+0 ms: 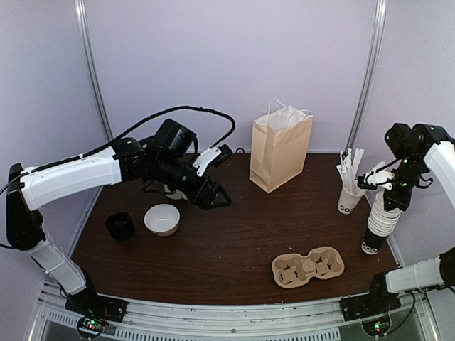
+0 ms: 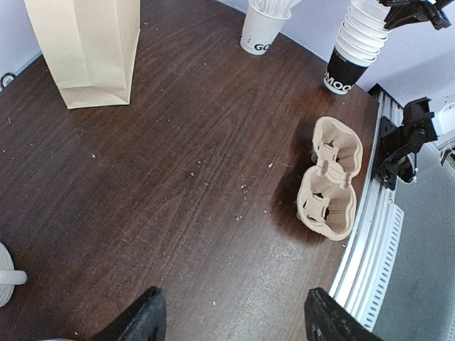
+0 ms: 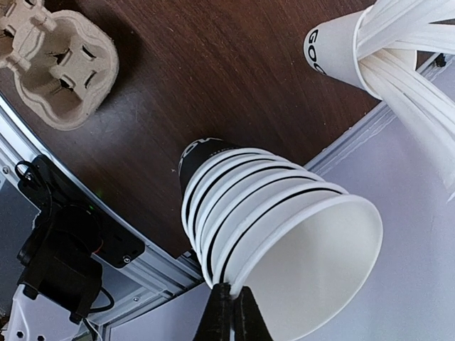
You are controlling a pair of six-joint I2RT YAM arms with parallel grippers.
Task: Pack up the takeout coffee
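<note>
Your right gripper [image 3: 231, 304] is clenched tight at the rim of the top cup [image 3: 313, 263] on the stack of cups [image 3: 234, 192] at the right edge. I cannot tell whether the thin paper wall is really caught between the pads, so any lift should go slowly and straight along the stack, or the nested cups below may come along. Your left gripper [image 2: 236, 321] hangs released, holding nothing, over the middle of the table [image 1: 227, 245]. A short black round thing stands at the near left, just beside the cream mug [image 1: 162, 219]; I judge it the left arm's target. Its black wall is low; squeeze the body gently. The paper bag [image 1: 281, 153], tall creased kraft with white handles, stands mouth up at the far middle. The pulp carrier [image 1: 307, 266], rough and moulded with two wells, lies near right.
</note>
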